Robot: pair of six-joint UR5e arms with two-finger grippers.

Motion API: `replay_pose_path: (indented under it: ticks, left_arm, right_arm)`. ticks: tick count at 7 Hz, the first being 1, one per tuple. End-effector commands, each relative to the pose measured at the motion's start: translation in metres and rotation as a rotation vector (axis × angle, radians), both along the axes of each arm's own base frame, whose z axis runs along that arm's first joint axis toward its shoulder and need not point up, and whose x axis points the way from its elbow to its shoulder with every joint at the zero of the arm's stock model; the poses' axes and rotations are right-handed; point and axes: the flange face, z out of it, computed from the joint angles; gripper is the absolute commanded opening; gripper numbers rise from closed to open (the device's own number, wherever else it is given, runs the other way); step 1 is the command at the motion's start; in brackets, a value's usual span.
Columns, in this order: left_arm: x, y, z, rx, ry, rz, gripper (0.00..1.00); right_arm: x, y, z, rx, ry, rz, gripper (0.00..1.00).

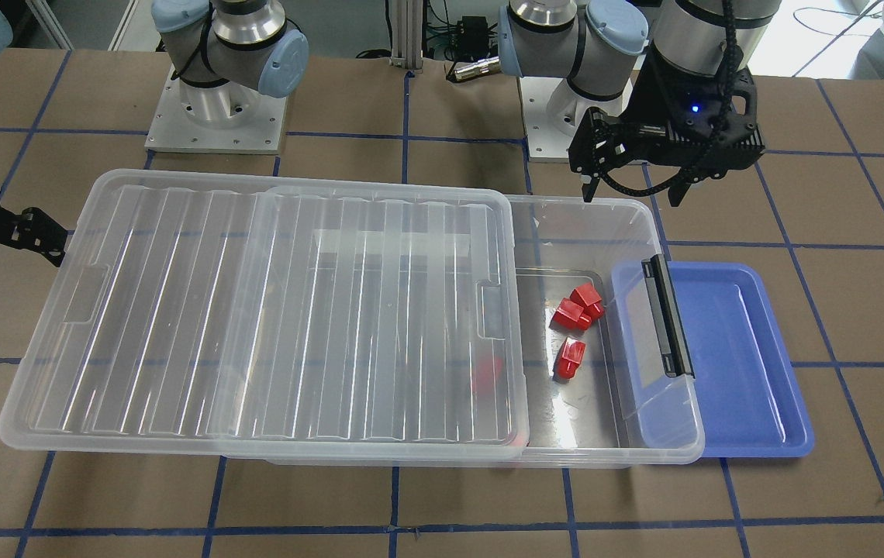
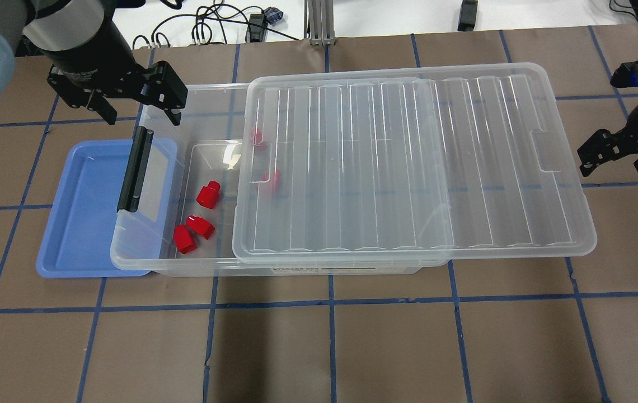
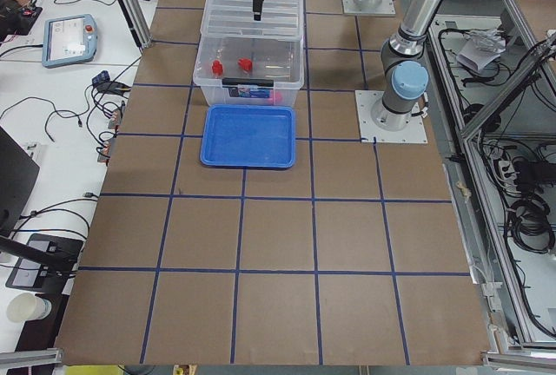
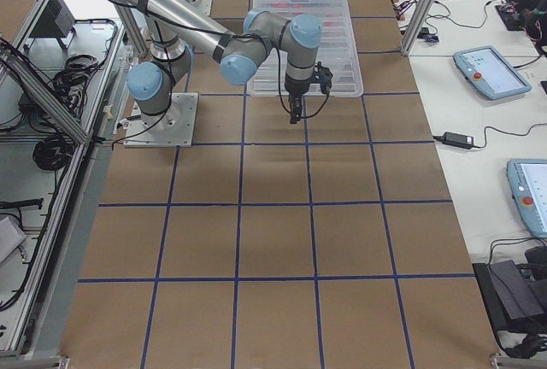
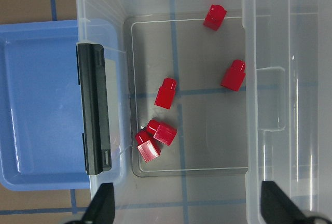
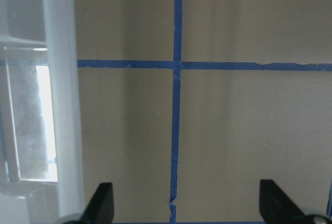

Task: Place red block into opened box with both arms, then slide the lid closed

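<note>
Red blocks (image 2: pixel 207 195) lay inside the box (image 2: pixel 296 270), at its uncovered end. Lid (image 2: pixel 408 168) was half slid back. Left gripper (image 2: pixel 141 113) hung wide open and empty above the box rim. Right gripper (image 2: pixel 614 159) was open and empty, just off the lid's outer end. Judged: placing done; next, push the lid closed.

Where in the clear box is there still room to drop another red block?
In the box, bare floor lies at the far wall, between the black bar and the lid edge, and beside the lid at the wall nearest the robot. It is crowded by the bar, where three red blocks sit close together.
</note>
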Motion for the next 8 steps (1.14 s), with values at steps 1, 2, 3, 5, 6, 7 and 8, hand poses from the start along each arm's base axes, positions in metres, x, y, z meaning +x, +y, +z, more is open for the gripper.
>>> replay_pose_path:
  ticks: [1, 2, 3, 5, 6, 7, 8]
  left_arm:
    - [-0.001, 0.000, 0.001, -0.004, -0.002, -0.014, 1.00]
    - [-0.001, 0.001, -0.002, 0.006, -0.002, -0.014, 1.00]
    - [-0.001, -0.003, -0.021, 0.049, -0.003, -0.014, 1.00]
    - [-0.003, 0.021, -0.002, 0.010, 0.000, -0.020, 1.00]
    - [-0.002, 0.023, -0.011, 0.032, -0.009, -0.017, 1.00]
    - [-0.001, 0.024, -0.010, 0.028, -0.007, -0.006, 1.00]
    - [-0.002, 0.025, -0.012, 0.034, -0.007, -0.004, 1.00]
  right_arm:
    - [0.025, -0.008, -0.007, 0.002, -0.024, 0.009, 1.00]
    - [0.047, -0.013, -0.004, -0.012, -0.037, 0.005, 1.00]
    - [0.072, -0.015, -0.002, -0.020, -0.048, -0.005, 1.00]
    - [0.116, -0.017, -0.001, -0.035, -0.042, -0.001, 1.00]
    - [0.133, -0.018, 0.001, -0.042, -0.042, 0.031, 1.00]
    - [0.144, -0.017, 0.001, -0.046, -0.041, 0.033, 1.00]
    - [0.161, -0.016, 0.001, -0.048, -0.038, 0.057, 1.00]
